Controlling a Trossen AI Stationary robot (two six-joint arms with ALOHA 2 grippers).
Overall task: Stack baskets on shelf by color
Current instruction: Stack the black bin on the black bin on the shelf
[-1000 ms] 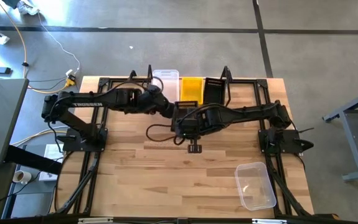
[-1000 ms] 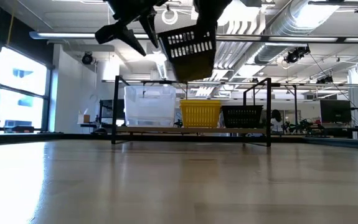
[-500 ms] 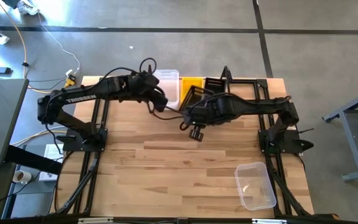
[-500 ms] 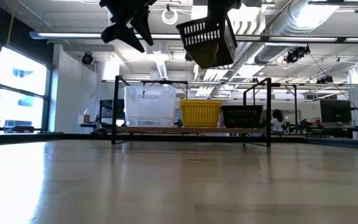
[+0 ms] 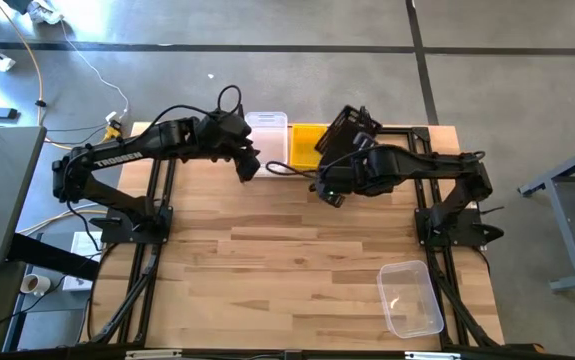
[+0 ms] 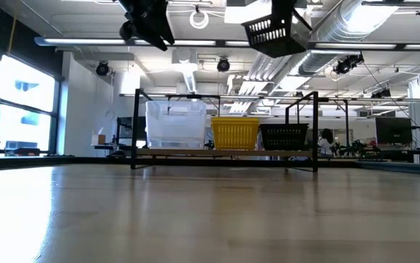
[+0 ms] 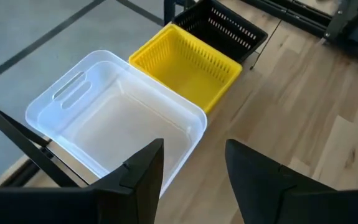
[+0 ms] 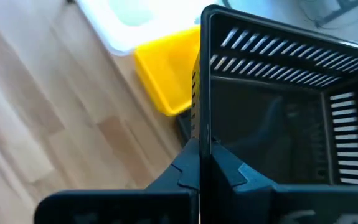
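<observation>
My right gripper [image 8: 200,165] was clamped on the black basket's [image 5: 350,133] wall, carrying it high over the shelf [image 6: 224,152], above the black stack [image 6: 284,136]. Best to level it, line up rims, lower straight. Shelf end rods stood close. My left gripper [image 7: 191,171] hung apart above the clear stack [image 7: 113,118]. One clear basket [image 5: 409,297] lay well away from the shelf.

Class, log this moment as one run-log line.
right claw: shut on black basket, above shelf | left claw: open, empty, over clear basket
</observation>
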